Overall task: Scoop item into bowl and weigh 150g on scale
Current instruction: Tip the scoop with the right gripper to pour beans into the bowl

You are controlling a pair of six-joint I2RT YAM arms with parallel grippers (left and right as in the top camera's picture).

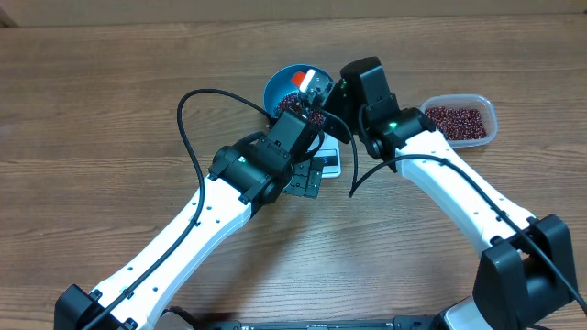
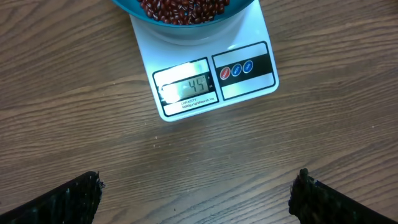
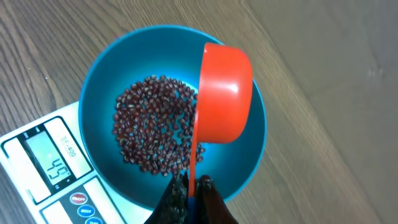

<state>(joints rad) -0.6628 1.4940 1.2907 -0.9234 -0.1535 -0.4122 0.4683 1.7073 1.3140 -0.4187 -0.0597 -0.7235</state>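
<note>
The blue bowl (image 3: pixel 99 81) stands on the white scale (image 2: pixel 245 87), whose display is lit. A loose heap of dark red-brown beans (image 3: pixel 152 127) lies inside the bowl. My right gripper (image 3: pixel 194 186) is shut on the thin handle of an orange scoop (image 3: pixel 225 93). The scoop is tipped on its side over the bowl, its outside facing the camera. From overhead, the right gripper (image 1: pixel 323 96) sits at the bowl's (image 1: pixel 278 84) right rim. My left gripper (image 2: pixel 199 193) hangs open and empty over bare table just in front of the scale, its fingertips (image 2: pixel 81 196) far apart.
A clear plastic tub (image 1: pixel 491 117) holding more beans stands to the right of the bowl, beside the right arm. Both arms cross over the scale (image 1: pixel 330 165) area, and a black cable loops left of the bowl.
</note>
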